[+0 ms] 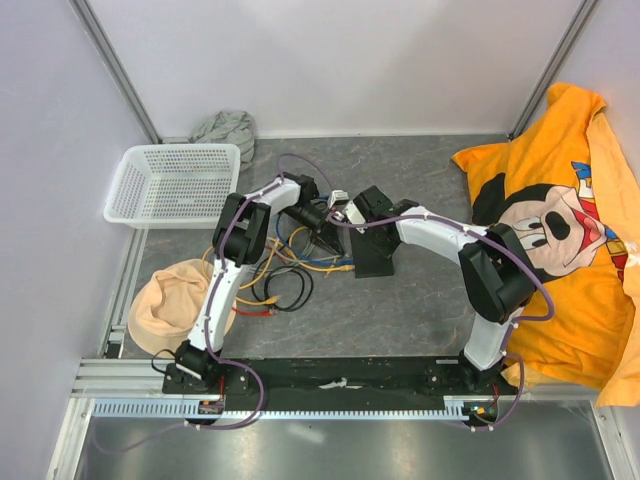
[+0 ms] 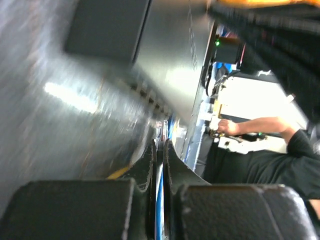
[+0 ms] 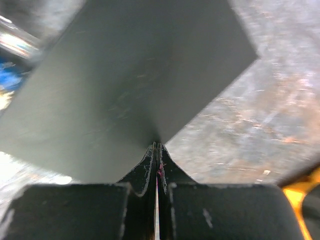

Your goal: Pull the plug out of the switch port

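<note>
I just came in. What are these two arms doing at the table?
A robot works on a black switch in the middle of the table. The right pincer is shut, its tips resting on the switch's flat top, probably to hold it down. The left pincer is shut on a blue cable near the switch's edge. Whether the plug is out of its port is too blurred to tell.

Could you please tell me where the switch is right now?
In the top view, the switch lies mid-table, just right of the cable tangle and left of the orange shirt.
</note>
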`<state>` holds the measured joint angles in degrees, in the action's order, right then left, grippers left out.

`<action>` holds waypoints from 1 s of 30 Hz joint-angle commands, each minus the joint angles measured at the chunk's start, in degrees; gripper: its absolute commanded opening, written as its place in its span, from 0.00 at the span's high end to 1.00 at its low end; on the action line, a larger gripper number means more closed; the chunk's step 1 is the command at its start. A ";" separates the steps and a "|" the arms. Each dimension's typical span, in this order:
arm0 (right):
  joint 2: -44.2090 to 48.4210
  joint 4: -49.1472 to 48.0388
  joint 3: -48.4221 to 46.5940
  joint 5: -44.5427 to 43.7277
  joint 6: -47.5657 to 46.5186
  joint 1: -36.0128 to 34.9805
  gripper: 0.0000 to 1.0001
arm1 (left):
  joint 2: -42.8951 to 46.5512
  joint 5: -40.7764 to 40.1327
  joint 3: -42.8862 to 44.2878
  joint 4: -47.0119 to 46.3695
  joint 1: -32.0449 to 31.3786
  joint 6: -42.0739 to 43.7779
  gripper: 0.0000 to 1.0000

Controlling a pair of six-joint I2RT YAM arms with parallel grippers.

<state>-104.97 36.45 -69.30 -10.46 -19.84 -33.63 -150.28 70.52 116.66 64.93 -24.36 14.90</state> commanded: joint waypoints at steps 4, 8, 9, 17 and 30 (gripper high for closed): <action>-8.59 1.53 9.44 -0.18 0.23 0.58 1.00 | -2.04 -4.69 -0.02 20.94 3.71 25.95 0.98; -8.67 1.35 9.01 0.26 0.94 0.67 1.00 | 0.85 -2.68 -0.92 18.14 3.62 23.17 0.98; -8.76 1.35 8.48 0.44 1.20 0.58 1.00 | 1.73 -2.58 -0.21 15.96 3.62 21.94 0.98; -7.37 3.54 3.56 0.35 2.69 1.28 1.00 | 5.43 -2.06 15.76 11.01 3.62 9.46 0.98; 3.81 1.96 -9.70 25.13 -0.47 4.18 0.92 | 17.12 -1.88 12.53 -18.14 4.41 -20.23 0.99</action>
<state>-101.36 40.60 -75.18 4.29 -19.51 -29.02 -137.99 68.01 127.63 58.98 -20.67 8.16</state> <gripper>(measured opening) 0.057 0.044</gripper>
